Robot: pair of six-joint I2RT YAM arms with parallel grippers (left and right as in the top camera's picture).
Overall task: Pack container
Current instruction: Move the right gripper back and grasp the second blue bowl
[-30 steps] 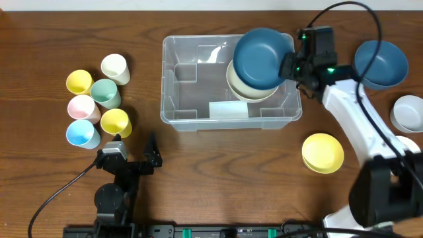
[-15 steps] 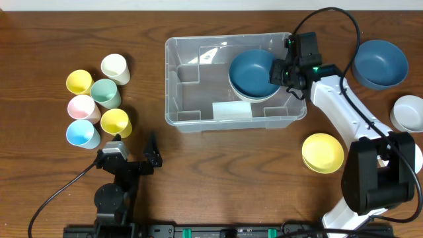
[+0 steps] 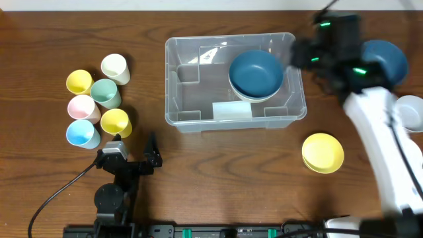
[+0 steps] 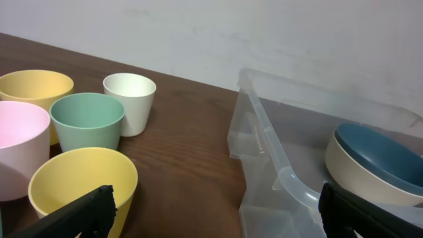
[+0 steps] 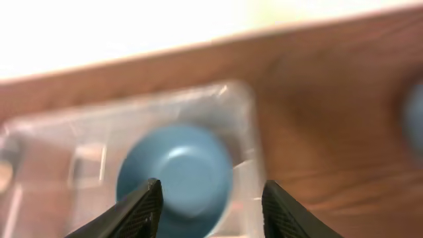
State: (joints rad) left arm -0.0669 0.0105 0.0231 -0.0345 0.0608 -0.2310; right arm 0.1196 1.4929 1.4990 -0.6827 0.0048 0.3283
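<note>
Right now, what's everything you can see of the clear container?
The container is a large rectangular bin of clear plastic with rounded corners, a rimmed edge and moulded inner ledges. It stands upright, lidless, long side across the wooden table. In its right half a dark blue bowl sits nested in a cream bowl; the left half looks bare.

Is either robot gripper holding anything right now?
No. The left gripper and right gripper are both open and empty; the blue bowl lies free in the container.
</note>
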